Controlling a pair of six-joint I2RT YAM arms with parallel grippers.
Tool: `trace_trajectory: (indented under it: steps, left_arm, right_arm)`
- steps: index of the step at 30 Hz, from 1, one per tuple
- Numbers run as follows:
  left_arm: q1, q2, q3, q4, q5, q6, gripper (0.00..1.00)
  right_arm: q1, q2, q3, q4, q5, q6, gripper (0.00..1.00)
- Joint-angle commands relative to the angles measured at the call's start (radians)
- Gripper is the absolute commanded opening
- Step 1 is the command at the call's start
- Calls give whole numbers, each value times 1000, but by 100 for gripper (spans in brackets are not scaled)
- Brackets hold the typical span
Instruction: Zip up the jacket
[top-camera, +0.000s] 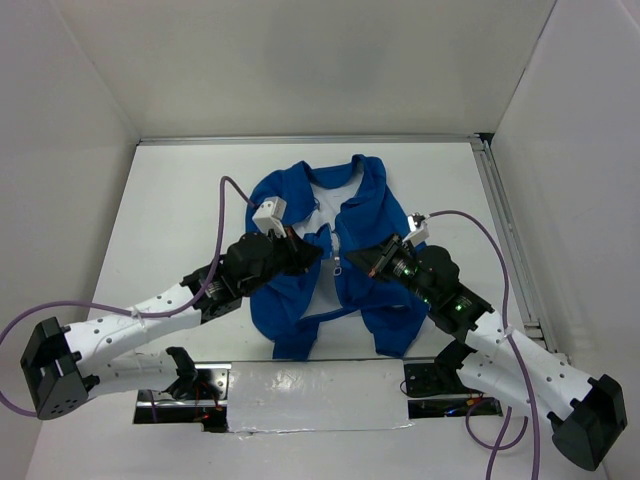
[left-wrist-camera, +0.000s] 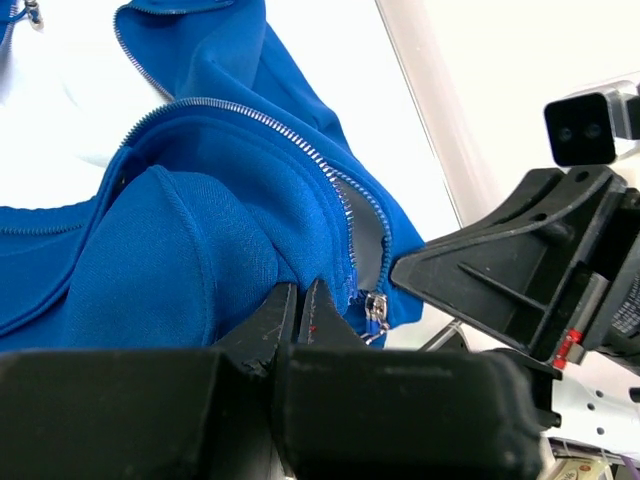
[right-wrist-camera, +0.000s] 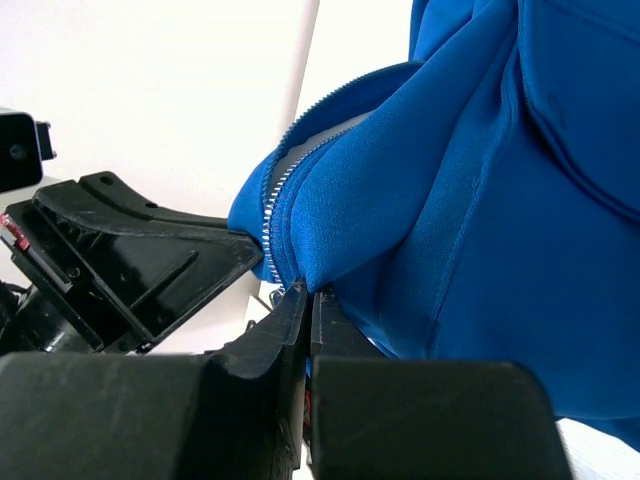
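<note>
The royal-blue jacket (top-camera: 355, 215) lies collar-away on the white table, its front spread open over white lining (top-camera: 322, 205). My left gripper (top-camera: 308, 254) is shut on the hem fabric of one front panel, fingertips (left-wrist-camera: 316, 300) pinching blue cloth just left of the silver zipper slider (left-wrist-camera: 376, 308). My right gripper (top-camera: 366, 262) is shut on the other panel's lower edge, fingertips (right-wrist-camera: 296, 304) nipping the fabric beside the zipper teeth (right-wrist-camera: 272, 215). Both grippers meet at the zipper's bottom end (top-camera: 340, 266), almost touching. The left wrist view shows the right gripper's black body (left-wrist-camera: 500, 285).
White walls enclose the table on three sides. A metal rail (top-camera: 505, 235) runs along the right edge. Silver tape (top-camera: 315, 400) covers the near edge between the arm bases. Purple cables (top-camera: 232, 195) loop above both arms.
</note>
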Motion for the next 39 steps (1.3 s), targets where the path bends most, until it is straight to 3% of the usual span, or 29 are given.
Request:
trace_trajectory:
  steps: [1,39]
  left_arm:
    - [-8,8,47,42,-28,-8,0]
    - [-8,5,39,26,-13,-20,0]
  right_arm:
    - [-2,-7,8,37,-17,3,0]
    - [-2,39,44,103,-20,-19,0]
